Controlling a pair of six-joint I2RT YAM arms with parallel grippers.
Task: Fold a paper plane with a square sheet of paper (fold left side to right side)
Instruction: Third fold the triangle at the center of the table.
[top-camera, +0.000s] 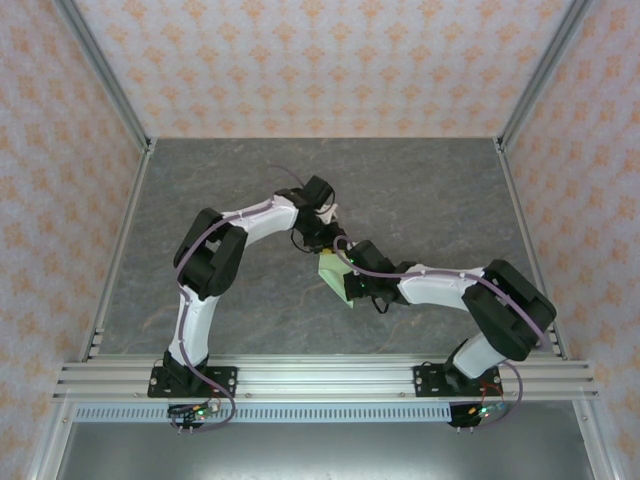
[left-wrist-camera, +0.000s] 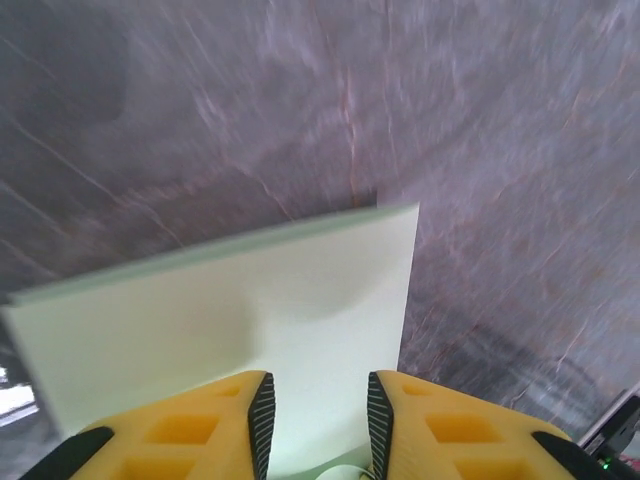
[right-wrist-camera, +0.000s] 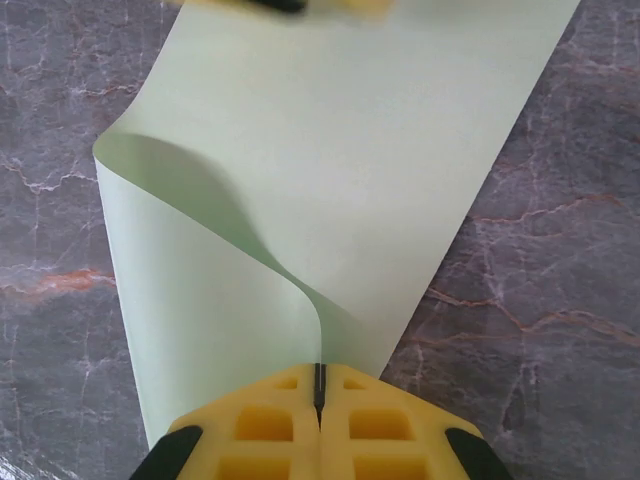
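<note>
Top view: the two arms reach in from the near edge and meet over the middle of the bench (top-camera: 430, 190). The square sheet of paper (top-camera: 333, 276) shows as a small pale green patch between the left claw (top-camera: 326, 240) and the right claw (top-camera: 350, 272). Whether either claw is open or closed cannot be told from up here.
Left wrist view: the left claw (left-wrist-camera: 318, 425) has its yellow fingers (left-wrist-camera: 262, 415) apart, with a clear gap between the black pads. The sheet (left-wrist-camera: 250, 310) spreads out flat beyond them and runs down into that gap. The far part of this view is blurred.
Right wrist view: the right claw (right-wrist-camera: 318, 400) has its fingers pressed together on the near edge of the sheet (right-wrist-camera: 380, 150). The left part of the paper rolls over in a soft loop that runs down into the pinch, without a sharp crease. The rest stretches away to the far edge of the view.
Where the sheet is: at mid-bench, held by the right claw only. How far it is lifted off the surface is unclear.
Surface: dark grey stone-look top with pale and rusty veins.
Room: walls (top-camera: 320, 60) papered in a pale pattern with orange motifs, metal posts in the far corners, and a ribbed metal rail (top-camera: 330, 378) along the near edge carrying both arm bases.
</note>
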